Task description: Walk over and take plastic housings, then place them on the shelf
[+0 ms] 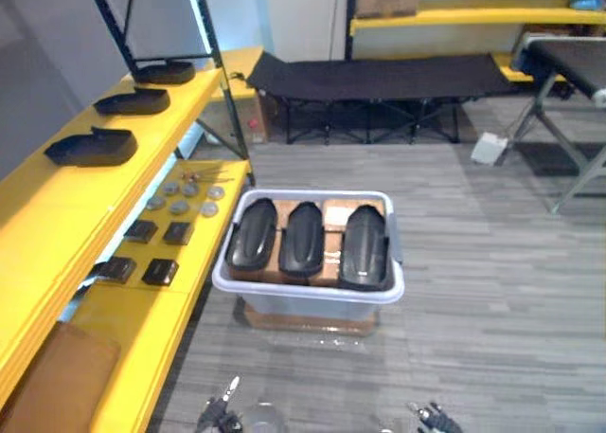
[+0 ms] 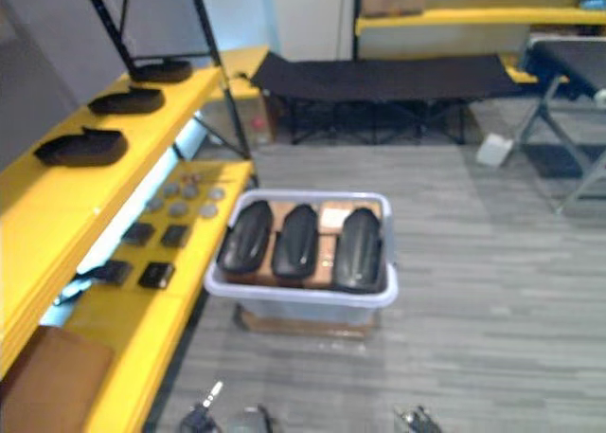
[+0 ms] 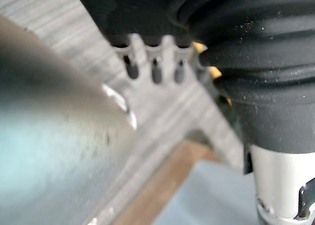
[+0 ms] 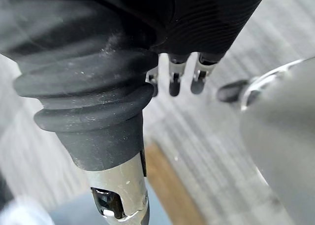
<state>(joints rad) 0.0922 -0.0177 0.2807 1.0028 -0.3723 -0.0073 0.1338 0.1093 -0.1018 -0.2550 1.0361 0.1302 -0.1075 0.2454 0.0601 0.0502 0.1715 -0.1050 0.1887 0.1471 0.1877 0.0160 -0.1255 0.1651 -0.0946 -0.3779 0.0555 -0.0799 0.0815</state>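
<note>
- Grey bin (image 1: 308, 292) sits on the floor at frame centre. Three plastic housings (image 1: 305, 239) lie in it side by side, domes up, on a brown board. I judge they are packed in a row so each can be lifted out alone.
- Yellow shelf (image 1: 57, 201) runs up the left of the frame. Three shelved housings (image 1: 93, 146) sit on the top level, spaced apart in a line. There is bare yellow on the near end, probably the next drop spot.
- On the lower level, left of the bin, are small black parts (image 1: 159, 253) and round metal discs (image 1: 185, 194). They are not my targets, so I should keep clear of them.
- Left hand (image 3: 162, 18) and right hand (image 4: 197, 23) hang low over the floor, near the bottom edge in the eye views.
- Fingers (image 4: 174, 84) on both hands are straight and loose, holding nothing. That suits walking, with no grasp set up yet.
- The bin is well apart from both hands, so my call is that this is the approach step, with nothing picked from the bin.
- Black folding cot (image 1: 379, 78) at upper centre is off my path.
</note>
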